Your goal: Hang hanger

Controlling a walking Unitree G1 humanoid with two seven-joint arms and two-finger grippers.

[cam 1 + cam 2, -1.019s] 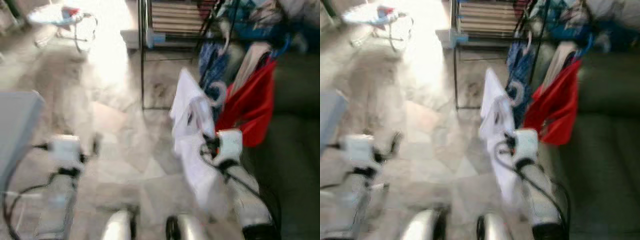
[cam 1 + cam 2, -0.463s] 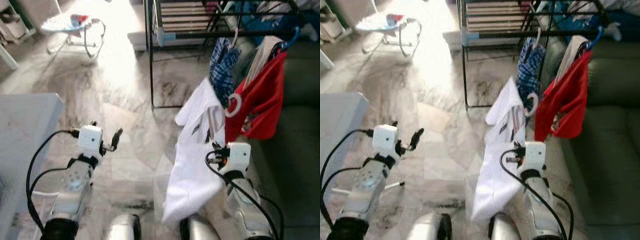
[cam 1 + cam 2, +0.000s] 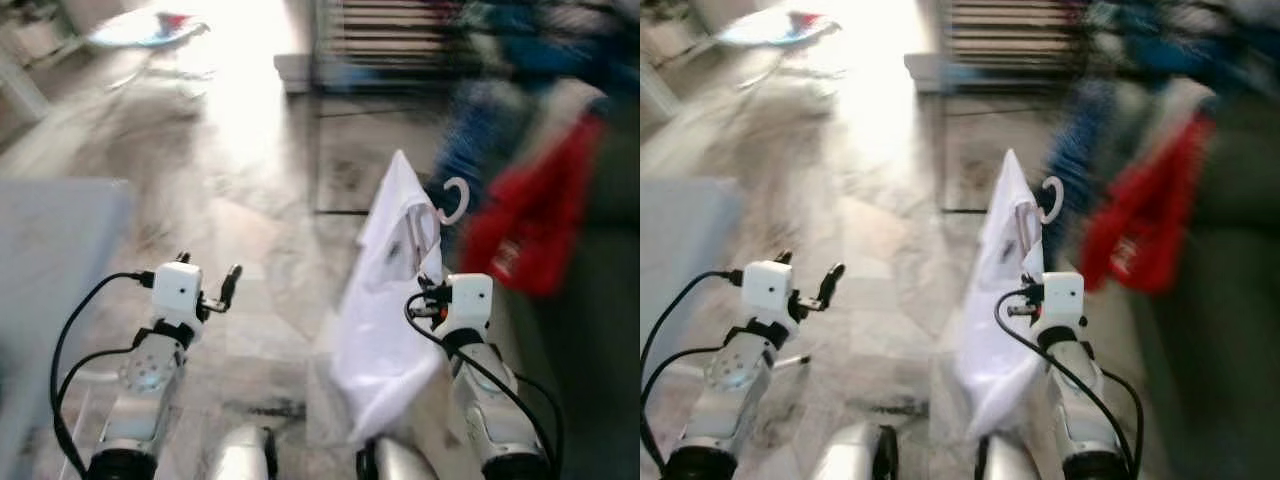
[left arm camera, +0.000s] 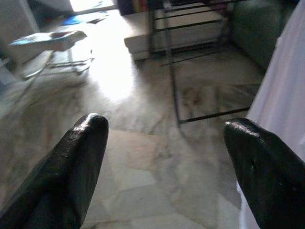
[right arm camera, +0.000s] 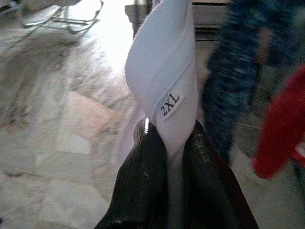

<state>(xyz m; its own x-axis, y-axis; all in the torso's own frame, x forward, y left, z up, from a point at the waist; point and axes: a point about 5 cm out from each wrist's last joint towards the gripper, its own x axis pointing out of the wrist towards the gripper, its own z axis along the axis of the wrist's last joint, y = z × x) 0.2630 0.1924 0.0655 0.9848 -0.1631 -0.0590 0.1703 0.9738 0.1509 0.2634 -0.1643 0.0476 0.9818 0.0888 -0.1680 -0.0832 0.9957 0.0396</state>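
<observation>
A white shirt (image 3: 388, 300) on a white hanger hangs from my right gripper (image 5: 170, 131), which is shut on the collar just under a "2XL" label (image 5: 169, 104). The hanger's white hook (image 3: 456, 198) sticks up beside the shirt's top. In the eye views the right gripper's fingers show against the shirt. My left gripper (image 3: 226, 287) is held out over the floor, open and with nothing in it; its fingertips (image 4: 93, 125) stand wide apart. The black clothes rack (image 4: 171, 71) stands ahead, blurred in the eye views.
A blue checked garment (image 3: 478, 150) and a red garment (image 3: 532, 225) hang on the rack, right of the white shirt. A dark sofa (image 3: 612, 260) lies at the right. A grey table (image 3: 50, 270) is at my left. A baby bouncer (image 3: 150, 25) stands far left on the marble floor.
The view has swung and blurred, so the rack and its clothes sit further right. My right gripper still holds the shirt, and my left gripper stays open.
</observation>
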